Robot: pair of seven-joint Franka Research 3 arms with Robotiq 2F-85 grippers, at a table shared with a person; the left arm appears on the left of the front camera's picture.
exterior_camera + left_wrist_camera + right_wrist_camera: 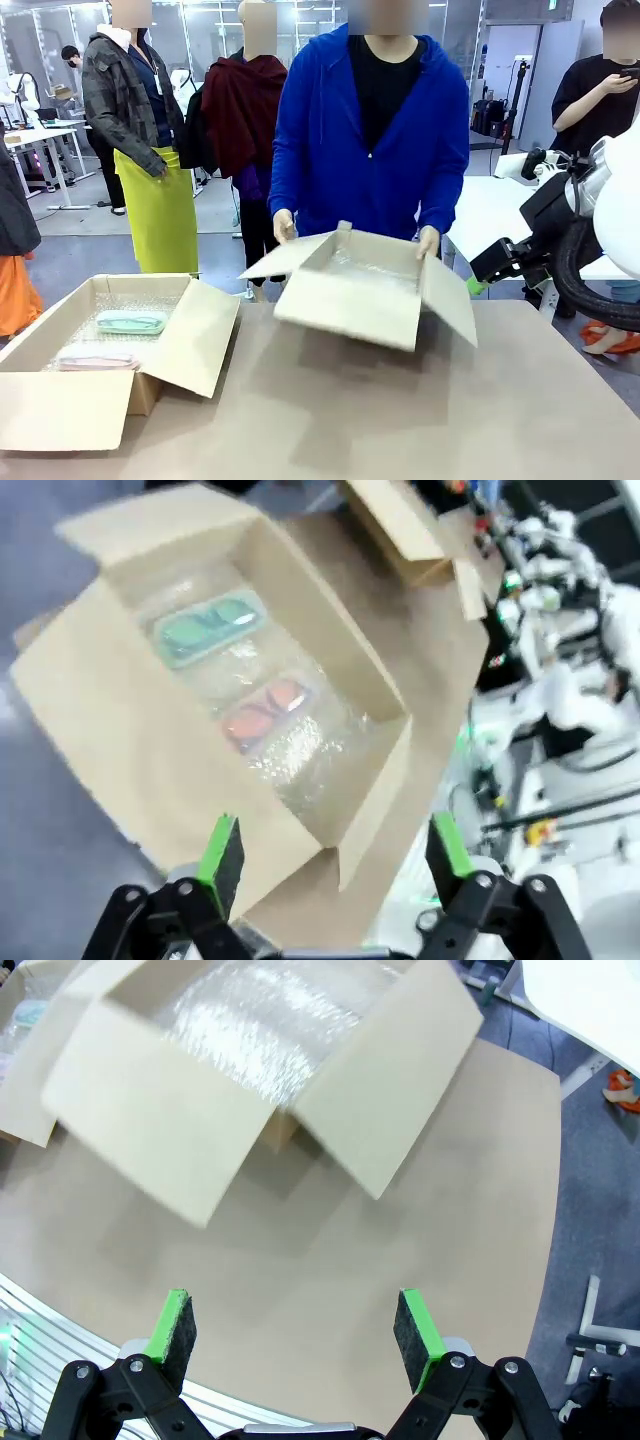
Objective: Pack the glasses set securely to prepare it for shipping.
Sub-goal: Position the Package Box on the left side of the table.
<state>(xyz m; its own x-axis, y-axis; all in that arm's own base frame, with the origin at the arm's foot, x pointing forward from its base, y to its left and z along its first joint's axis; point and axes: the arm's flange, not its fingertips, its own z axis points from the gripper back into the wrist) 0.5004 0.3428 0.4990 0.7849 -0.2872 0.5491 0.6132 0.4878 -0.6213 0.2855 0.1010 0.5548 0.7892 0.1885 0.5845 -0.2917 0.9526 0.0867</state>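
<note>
While the person's hands point(284, 226) held a second open cardboard box point(372, 290) tilted above the far side of the table point(420, 410), the two cases of the glasses set lay side by side in the first cardboard box point(60, 400), which stood at the robot's left with its flaps point(190, 335) spread outward. The mint green case point(131, 322) rested toward the far end of that box and the pale pink case point(98, 361), in its clear wrapping, just beside it toward the near end, both on a bed of bubble wrap point(300, 750). The left gripper point(335, 850) was moving off to the side of this box with its jaws released and nothing between its green pads point(218, 848); the right gripper point(292, 1328) likewise stood released and empty, near the tilted box. The placing of both cases appeared complete; the next step was probably to cover them and fold the flaps shut, which would call for gentle pressure on thin, springy board. The cases were smooth, rounded oblongs; the wrap inside the held box point(270, 1020) looked glossy and crinkled, the cardboard matte and plain brown.
</note>
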